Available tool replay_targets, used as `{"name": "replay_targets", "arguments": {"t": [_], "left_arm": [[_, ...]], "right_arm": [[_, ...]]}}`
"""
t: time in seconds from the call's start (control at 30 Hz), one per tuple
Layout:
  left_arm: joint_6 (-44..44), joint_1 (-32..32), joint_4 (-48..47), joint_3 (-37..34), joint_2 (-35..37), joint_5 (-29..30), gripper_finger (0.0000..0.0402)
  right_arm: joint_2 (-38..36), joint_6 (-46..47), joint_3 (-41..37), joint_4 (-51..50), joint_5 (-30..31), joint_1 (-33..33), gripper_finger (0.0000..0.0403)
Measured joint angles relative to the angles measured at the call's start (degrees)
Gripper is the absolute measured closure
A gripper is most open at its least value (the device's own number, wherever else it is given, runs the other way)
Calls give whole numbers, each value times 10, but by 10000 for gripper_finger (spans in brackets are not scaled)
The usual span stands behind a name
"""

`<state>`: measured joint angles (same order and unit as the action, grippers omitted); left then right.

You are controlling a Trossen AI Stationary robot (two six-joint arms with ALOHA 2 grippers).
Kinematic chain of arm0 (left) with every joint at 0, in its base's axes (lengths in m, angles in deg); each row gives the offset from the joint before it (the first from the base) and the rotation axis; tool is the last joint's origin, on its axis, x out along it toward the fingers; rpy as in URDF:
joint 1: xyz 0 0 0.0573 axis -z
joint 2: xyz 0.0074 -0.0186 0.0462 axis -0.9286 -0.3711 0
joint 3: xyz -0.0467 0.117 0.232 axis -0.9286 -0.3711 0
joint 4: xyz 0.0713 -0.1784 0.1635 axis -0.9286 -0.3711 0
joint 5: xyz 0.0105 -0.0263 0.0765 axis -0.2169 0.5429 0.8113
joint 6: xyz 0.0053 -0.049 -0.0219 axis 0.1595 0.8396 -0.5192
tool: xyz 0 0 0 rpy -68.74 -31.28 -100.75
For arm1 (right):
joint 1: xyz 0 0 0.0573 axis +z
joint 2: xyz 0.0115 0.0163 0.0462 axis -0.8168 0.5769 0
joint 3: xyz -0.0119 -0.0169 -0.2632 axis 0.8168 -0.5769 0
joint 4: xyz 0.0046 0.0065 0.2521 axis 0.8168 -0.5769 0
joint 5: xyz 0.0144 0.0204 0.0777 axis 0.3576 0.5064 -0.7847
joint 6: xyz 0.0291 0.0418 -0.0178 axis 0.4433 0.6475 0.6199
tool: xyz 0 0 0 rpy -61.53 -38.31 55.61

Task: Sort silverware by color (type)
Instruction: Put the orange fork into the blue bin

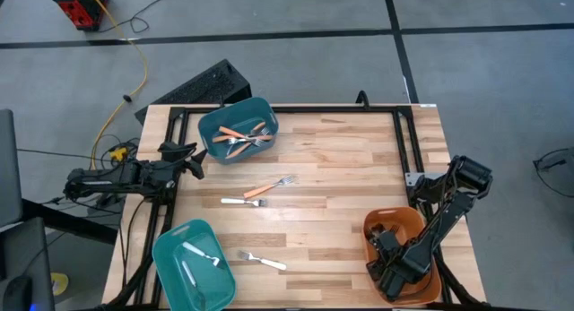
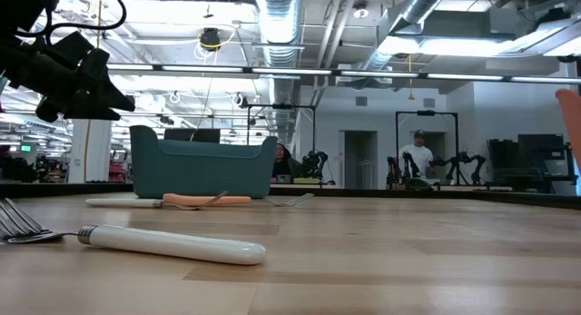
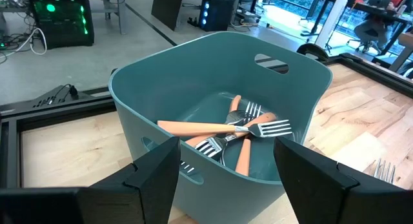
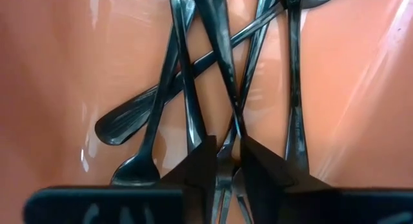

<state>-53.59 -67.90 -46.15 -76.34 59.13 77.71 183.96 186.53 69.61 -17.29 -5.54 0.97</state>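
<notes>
Right claw (image 4: 224, 161) clamped on a black fork (image 4: 219, 62) inside the orange bin (image 1: 377, 223); left claw (image 3: 226, 166) apart

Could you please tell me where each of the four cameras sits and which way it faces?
High: overhead, looking down; table, both arms.
Low: table height, looking across; white fork near, left gripper above.
Left wrist: open fingers before the teal bin of orange forks.
Right wrist: right gripper in the orange bin, among black forks.
Shared: high and low both show that teal bin.
</notes>
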Motion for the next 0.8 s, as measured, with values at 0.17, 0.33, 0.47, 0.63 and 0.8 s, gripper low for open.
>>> {"name": "replay_targets", "arguments": {"t": [0.17,0.33,0.47,0.63,0.8], "left_arm": [[0,0,0,0,0,0,167],[0,0,0,0,0,0,167],[0,0,0,0,0,0,167],[0,0,0,0,0,0,167],[0,0,0,0,0,0,167]], "right_arm": [[-1,0,1,-1,0,0,260],[-19,-2,9,-2,1,-4,248],[-47,-1,9,-8,2,-4,254],[-88,-2,9,-24,3,-8,263],[-130,-20,9,-27,5,-23,269]]}}
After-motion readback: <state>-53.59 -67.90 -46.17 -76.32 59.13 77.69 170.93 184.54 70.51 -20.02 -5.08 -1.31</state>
